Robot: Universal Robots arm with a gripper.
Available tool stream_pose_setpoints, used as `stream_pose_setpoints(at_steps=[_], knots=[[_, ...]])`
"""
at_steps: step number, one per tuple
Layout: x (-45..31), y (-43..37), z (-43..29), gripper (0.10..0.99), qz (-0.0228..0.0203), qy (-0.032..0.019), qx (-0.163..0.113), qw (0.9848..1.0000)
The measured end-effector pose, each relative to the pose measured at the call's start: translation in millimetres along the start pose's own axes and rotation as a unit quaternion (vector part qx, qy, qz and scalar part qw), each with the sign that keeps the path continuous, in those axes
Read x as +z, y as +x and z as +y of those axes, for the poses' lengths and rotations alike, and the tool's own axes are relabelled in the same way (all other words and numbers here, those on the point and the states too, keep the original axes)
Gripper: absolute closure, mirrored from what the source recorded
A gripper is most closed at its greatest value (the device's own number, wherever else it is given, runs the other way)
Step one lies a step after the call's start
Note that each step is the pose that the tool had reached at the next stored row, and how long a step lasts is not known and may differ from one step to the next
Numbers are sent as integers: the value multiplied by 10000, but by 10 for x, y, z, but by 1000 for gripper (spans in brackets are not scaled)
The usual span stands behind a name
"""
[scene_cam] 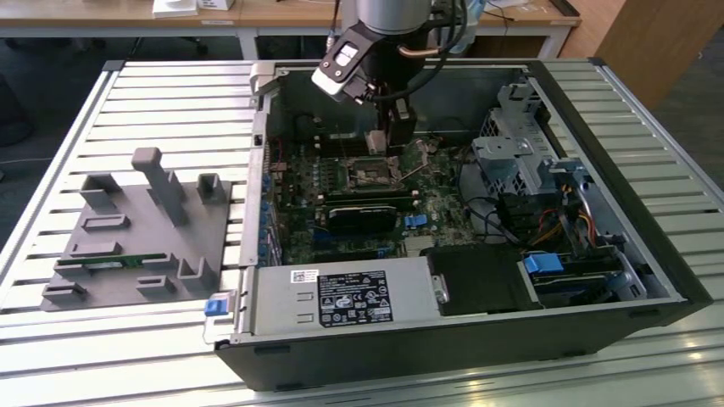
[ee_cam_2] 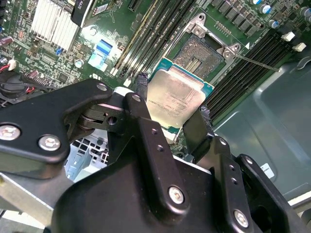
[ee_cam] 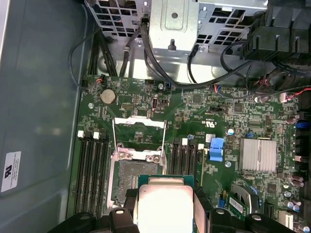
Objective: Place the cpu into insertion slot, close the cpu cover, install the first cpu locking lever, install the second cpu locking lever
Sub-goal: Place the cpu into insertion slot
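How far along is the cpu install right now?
Nothing is finished yet. The gripper holds the cpu just over the insertion slot, which lies empty. The cpu cover stands open. Seating, closing and locking are not yet done.

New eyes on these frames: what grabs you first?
The square silver chip stands out first, pinched in the black gripper close over the open socket on the green board. In the exterior view, the arm reaches down into an open computer case lying on a slatted table, with a grey parts holder at the exterior view's left.
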State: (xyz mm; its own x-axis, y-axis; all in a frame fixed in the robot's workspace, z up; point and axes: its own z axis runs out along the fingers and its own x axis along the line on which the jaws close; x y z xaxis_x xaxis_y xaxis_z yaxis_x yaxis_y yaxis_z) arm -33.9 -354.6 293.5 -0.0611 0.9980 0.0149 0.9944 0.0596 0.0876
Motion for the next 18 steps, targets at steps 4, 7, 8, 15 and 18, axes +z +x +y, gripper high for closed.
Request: stream_pose_setpoints(at_steps=[4,7,8,15,18], knots=[[12,0,-1,545,0,0,0,10000],[28,0,-3,545,0,0,0,10000],[38,0,-3,545,0,0,0,10000],[114,6,-10,545,-62,2,22,10000],[148,20,-12,545,-59,0,23,10000]])
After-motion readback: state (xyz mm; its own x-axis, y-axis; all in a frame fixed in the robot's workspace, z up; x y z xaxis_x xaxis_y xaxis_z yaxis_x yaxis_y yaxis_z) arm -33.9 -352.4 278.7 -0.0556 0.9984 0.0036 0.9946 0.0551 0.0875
